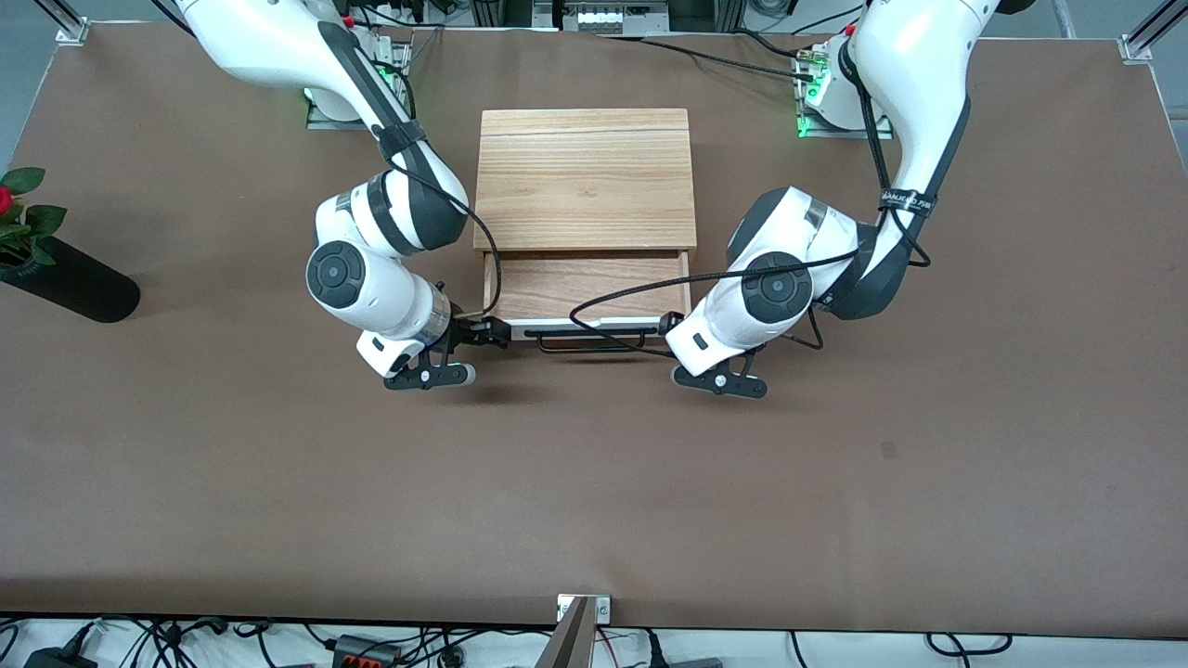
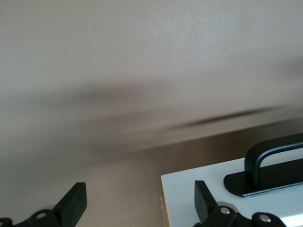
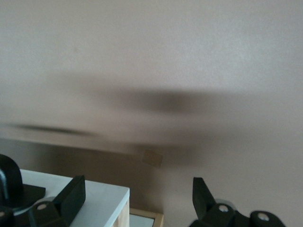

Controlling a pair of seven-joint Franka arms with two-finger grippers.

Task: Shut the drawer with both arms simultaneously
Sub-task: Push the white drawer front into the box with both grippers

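Left claw (image 1: 672,327), lower centre of frame: fingers spread, straddling the white front corner of the drawer (image 1: 590,289), gripping nothing. Right claw (image 1: 483,332), same state at the other corner. Drawer: partly pulled out of oak cabinet (image 1: 585,178), mid-frame on brown bench (image 1: 594,501).

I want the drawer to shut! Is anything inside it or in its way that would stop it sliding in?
Nothing visible blocks it. The drawer is bare inside, and both grippers, left and right, sit at its white front's corners with open fingers.
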